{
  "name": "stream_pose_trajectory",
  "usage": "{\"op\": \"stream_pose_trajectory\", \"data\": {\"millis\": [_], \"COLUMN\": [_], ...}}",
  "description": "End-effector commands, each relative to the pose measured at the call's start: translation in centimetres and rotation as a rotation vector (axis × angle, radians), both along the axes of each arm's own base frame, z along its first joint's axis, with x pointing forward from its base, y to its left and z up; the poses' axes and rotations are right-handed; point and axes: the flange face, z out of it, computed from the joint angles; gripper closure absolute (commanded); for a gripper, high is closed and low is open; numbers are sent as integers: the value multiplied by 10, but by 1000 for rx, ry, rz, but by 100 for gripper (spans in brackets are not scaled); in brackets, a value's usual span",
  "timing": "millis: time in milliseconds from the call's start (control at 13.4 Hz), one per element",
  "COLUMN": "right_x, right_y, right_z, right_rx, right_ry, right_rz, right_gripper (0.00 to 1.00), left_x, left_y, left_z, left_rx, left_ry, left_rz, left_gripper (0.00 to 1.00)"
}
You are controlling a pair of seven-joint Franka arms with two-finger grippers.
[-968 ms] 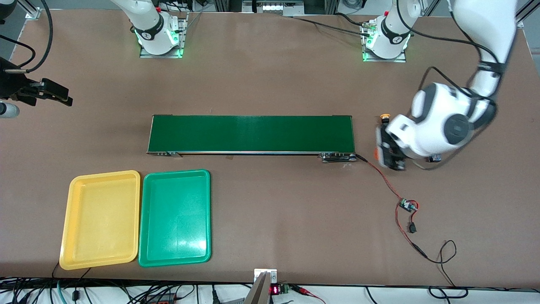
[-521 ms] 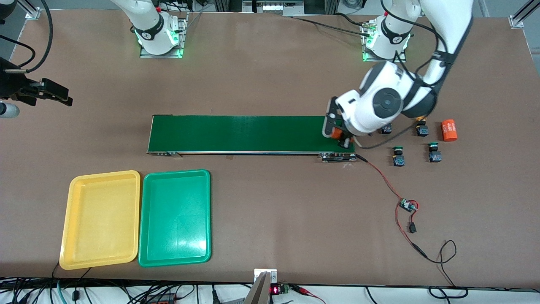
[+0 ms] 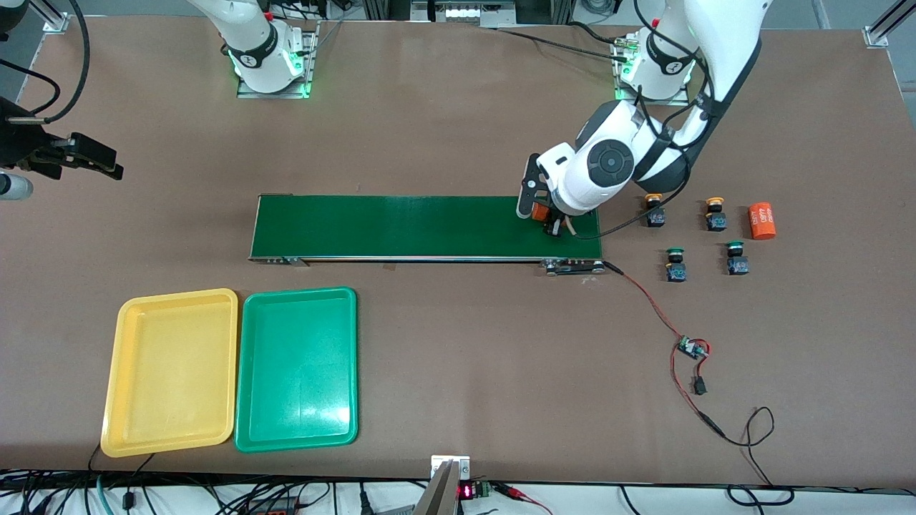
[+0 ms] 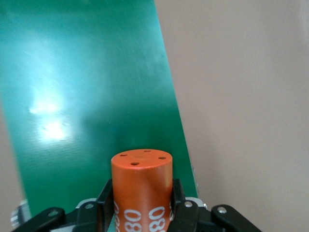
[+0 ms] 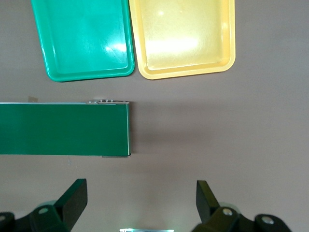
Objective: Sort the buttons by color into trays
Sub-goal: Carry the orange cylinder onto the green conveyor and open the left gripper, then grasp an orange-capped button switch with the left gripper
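I have the left gripper [image 3: 545, 219] over the belt [image 3: 401, 226] at the left arm's end, fingers clamped on an upright orange cylinder [image 4: 141, 186], not a button. The four buttons [image 3: 653, 212] sit on the table just off that belt end, nearest this arm. Both trays [image 3: 297, 368] lie toward the right arm's end, empty. The right gripper [image 5: 140, 203] waits, fingers wide.

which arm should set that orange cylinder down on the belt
Left. Its hand is shut on the orange cylinder and hangs over the conveyor belt at the left arm's end. The right hand is open, holds nothing, and waits off the belt's other end.
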Motion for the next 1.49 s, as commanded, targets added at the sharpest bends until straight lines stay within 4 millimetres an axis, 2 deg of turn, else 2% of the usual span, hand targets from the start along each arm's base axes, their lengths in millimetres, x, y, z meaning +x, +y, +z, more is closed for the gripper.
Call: {"op": "stream_pose_trajectory", "data": {"millis": [0,74,149,223,372,521,670,745,893,1117,1415], "right_x": [0,0,0,0,0,0,0,0,0,-1,-1], "right_y": [-2,-2,-2,-2,-2,-2,-2,-2,-2,-2,-1], "right_z": [1,1,2,1,1,1,1,1,1,1,-1], "right_rx": [-6,-6,-6,-6,-6,-6,-6,-6,-6,-6,-7], "right_ry": [4,4,3,6,6,4,6,4,4,7,13], "right_rz": [13,13,13,13,13,13,13,13,13,13,14], "right_gripper": [0,0,0,0,0,0,0,0,0,0,0], "left_x": [-2,-2,3,11,40,69,83,88,82,80,67], "left_y": [2,3,6,13,51,118,173,201,210,224,232], "left_z": [-2,-2,4,20,39,43,45,41,29,25,12], "left_rx": [13,13,11,10,6,28,35,50,78,128,226], "left_ry": [-11,-10,-22,-50,-96,-111,-123,-115,-74,-35,54], "left_rz": [-2,-2,-3,12,104,241,250,307,444,704,1019], "left_gripper": [78,14,0,0,0,0,0,0,0,0,0]}}
